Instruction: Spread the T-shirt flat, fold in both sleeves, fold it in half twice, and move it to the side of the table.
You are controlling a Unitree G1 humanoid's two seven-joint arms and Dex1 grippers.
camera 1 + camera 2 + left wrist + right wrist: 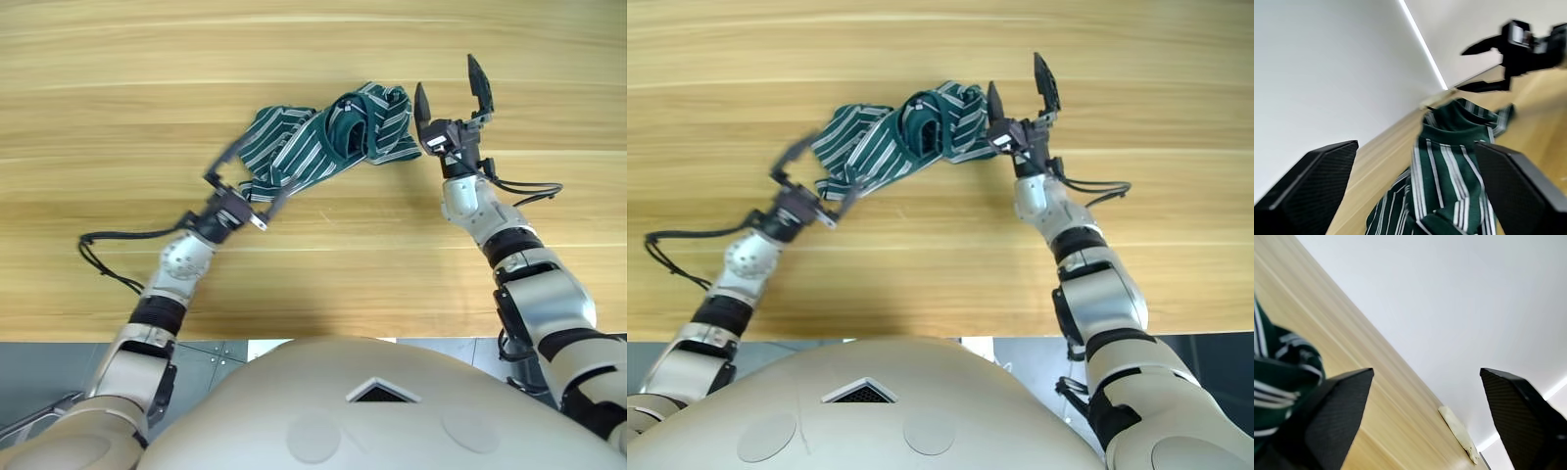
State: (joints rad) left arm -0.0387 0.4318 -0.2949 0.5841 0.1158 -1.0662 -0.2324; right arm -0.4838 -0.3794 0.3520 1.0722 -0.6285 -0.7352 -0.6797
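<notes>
You have the T-shirt [323,142] in dark green with thin white stripes, the table [118,88] in pale honey wood with long straight grain, your left gripper [267,166] and right gripper [447,76] black with a fine weave pattern, wall [1327,58] plain white

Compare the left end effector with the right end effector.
The left end effector hovers above the T-shirt; the right end effector encloses nothing. The left end effector sits at the shirt's left end; the right end effector stands beside its right end. Both are open.
</notes>
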